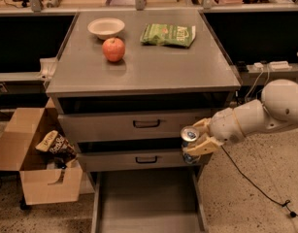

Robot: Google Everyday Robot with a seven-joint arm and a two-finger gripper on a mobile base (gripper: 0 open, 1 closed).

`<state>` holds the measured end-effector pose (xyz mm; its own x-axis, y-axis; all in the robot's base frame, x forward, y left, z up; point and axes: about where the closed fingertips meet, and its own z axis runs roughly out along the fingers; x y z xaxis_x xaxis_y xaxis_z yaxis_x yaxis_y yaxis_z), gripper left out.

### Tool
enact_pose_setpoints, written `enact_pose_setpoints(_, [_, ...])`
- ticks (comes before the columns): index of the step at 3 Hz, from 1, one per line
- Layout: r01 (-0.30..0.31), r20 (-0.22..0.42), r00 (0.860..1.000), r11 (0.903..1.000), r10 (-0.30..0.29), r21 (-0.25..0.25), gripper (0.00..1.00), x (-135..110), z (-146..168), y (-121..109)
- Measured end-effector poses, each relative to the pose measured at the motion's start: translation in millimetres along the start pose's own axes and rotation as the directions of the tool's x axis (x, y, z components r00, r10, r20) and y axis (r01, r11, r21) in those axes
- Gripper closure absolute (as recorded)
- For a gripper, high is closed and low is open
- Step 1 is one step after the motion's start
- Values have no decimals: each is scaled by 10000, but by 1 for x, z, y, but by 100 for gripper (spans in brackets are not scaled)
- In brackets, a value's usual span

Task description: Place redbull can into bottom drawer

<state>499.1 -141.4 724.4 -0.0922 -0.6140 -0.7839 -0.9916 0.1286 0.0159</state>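
The redbull can (189,141), slim silver and blue with a silver top, is held upright in my gripper (201,139). The gripper is shut on it, in front of the right ends of the two upper drawer fronts. The white arm (265,111) reaches in from the right. The bottom drawer (147,205) is pulled out below, a grey tray with low side walls and a bare floor. The can hangs above the drawer's far right corner.
On the cabinet top (153,67) lie a red apple (113,49), a white bowl (106,27) and a green chip bag (168,34). An open cardboard box (34,166) with snack bags stands on the floor at left. A black cable (265,191) runs over the floor at right.
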Motion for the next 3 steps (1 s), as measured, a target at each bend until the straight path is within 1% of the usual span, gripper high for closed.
enact_pose_setpoints(1, [-546, -12, 9985, 9985, 546, -22, 100, 48, 32, 11])
enact_pose_setpoints(2, [-1324, 158, 9911, 9912, 1322, 86, 100, 102, 69, 19])
enact_pose_setpoints(3, [-1324, 158, 9911, 9912, 1322, 86, 100, 102, 69, 19])
